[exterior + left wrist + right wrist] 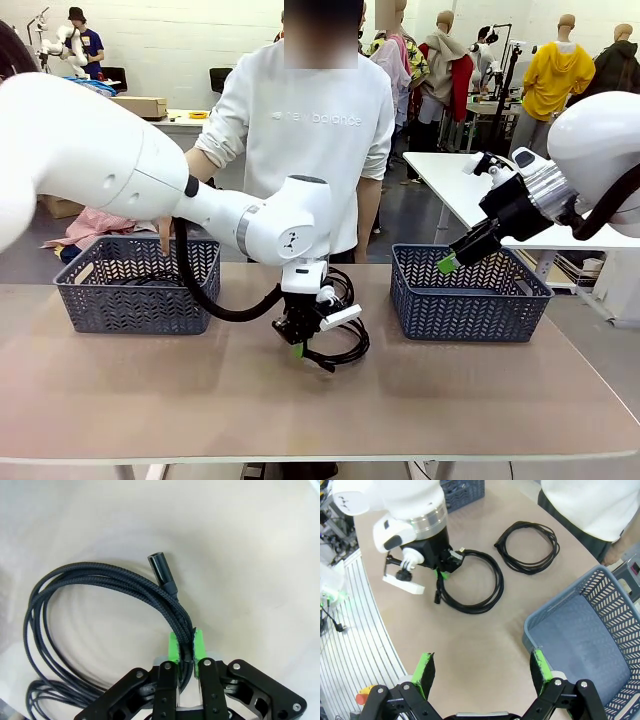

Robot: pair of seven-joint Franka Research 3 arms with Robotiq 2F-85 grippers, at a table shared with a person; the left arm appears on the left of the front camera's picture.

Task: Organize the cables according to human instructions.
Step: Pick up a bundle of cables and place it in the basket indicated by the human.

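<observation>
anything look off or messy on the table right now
Nothing stands out. The left gripper is shut on one coiled cable, a second coiled cable lies flat nearby, and the left basket and right basket stand upright.

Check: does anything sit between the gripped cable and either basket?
Nothing visible. Left gripper is shut on the cable; bare table runs to left basket and right basket. Second coil lies aside, toward the person.

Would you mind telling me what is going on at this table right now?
The left gripper is shut on a coiled black cable at the middle of the table. A second cable lies beside it, untouched. The right gripper hangs open by the right basket. A person stands across the table.
</observation>
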